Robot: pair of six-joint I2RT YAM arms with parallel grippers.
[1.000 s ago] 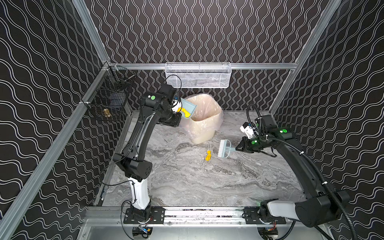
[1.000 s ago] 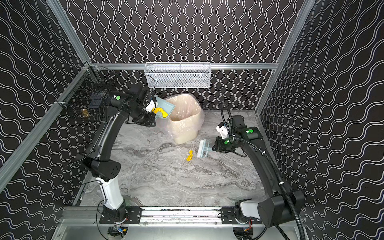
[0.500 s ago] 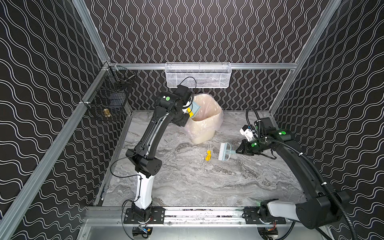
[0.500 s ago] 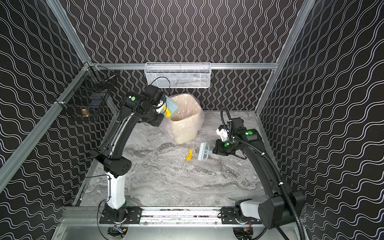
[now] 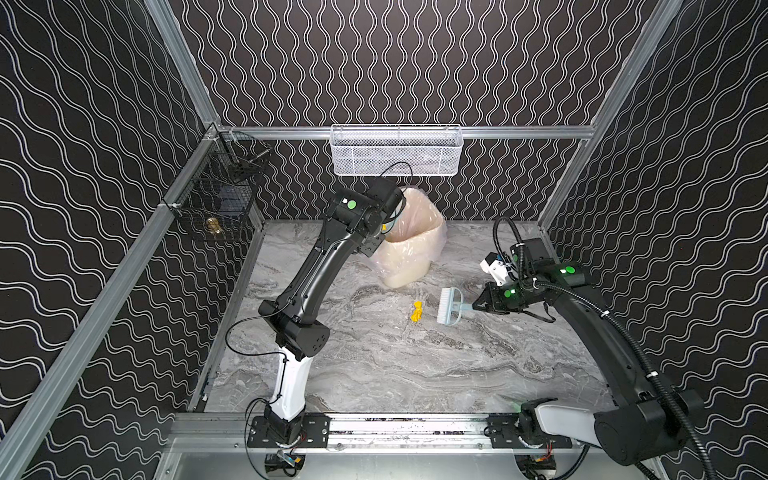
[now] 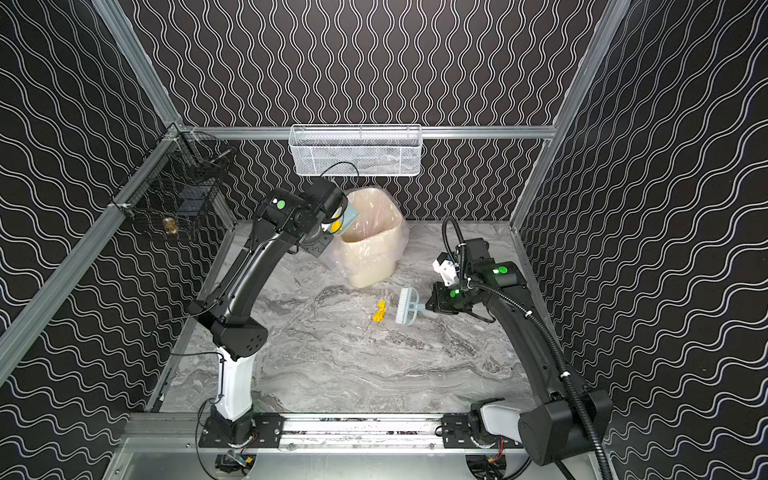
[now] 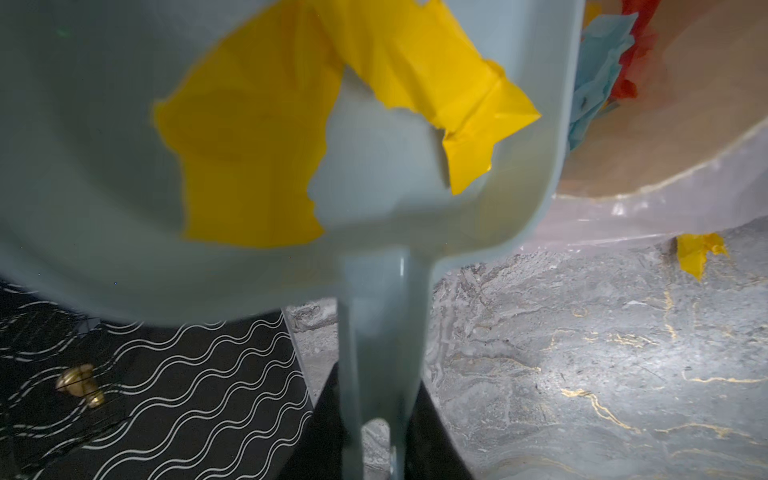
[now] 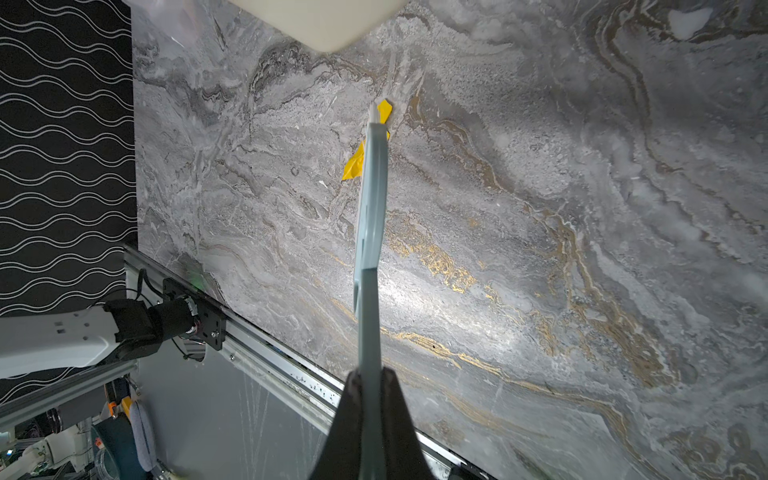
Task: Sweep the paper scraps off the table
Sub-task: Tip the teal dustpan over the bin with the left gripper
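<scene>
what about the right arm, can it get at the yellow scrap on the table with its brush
Probably yes: the right claw is shut on the brush, its bristles sit right beside the yellow scrap, and only bare table lies between them.

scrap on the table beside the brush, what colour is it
Yellow; the paper scrap shows clearest in a top view.

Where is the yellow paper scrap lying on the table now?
In both top views the yellow scrap lies on the table, just left of the brush that the right gripper holds, nearer the camera than the lined bin.
</scene>
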